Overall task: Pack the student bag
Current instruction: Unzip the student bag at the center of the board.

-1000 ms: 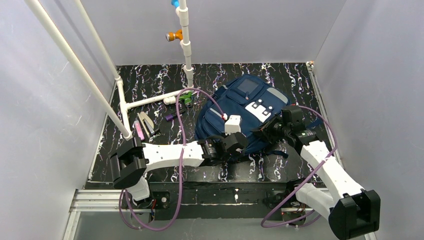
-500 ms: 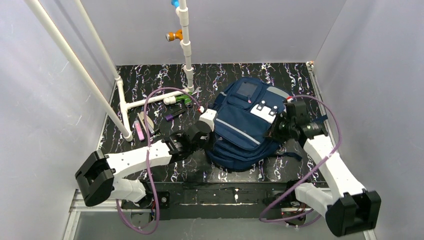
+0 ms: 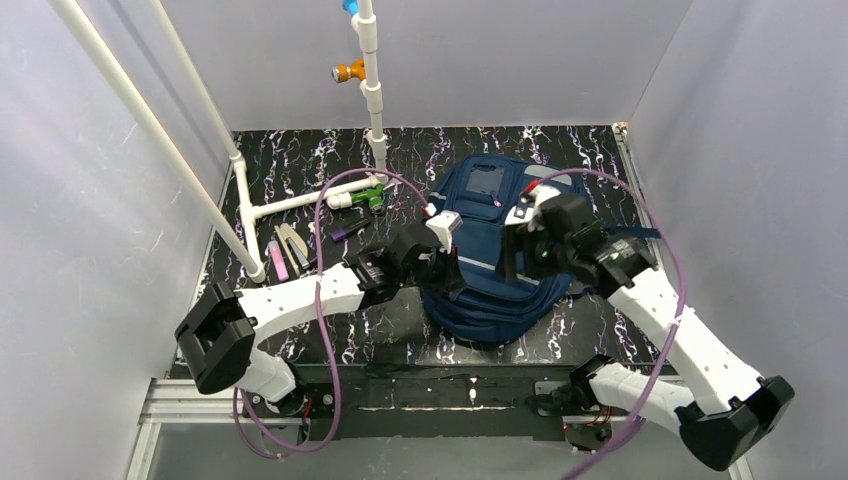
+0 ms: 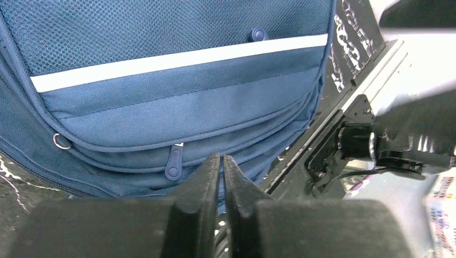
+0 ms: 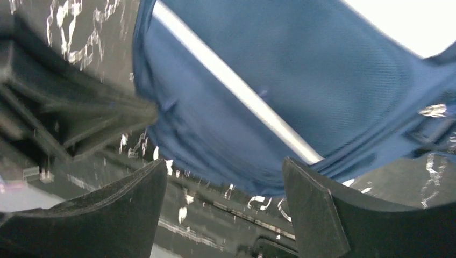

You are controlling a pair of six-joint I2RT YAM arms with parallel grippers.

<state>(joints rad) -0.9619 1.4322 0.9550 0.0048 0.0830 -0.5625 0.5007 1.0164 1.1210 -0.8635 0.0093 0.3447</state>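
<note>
Marbled black tabletop [image 3: 300, 160] bears a woven navy student bag [image 3: 490, 300].

**Bag and arms crowd the middle**

The student bag [image 3: 495, 295] fills the centre-right of the surface [image 3: 300, 160]. The left hand [image 4: 221, 161] is at its left edge and the right hand [image 5: 223, 172] is over its right side. A white pipe frame [image 3: 290, 205] and scattered stationery [image 3: 290, 248] block the left. Bare room remains along the back and near edge

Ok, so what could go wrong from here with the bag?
The right gripper is open above the student bag, so nothing seems to pin it; a tug by the shut left gripper at its edge may drag it. Both grippers crowd the bag and could collide.
</note>
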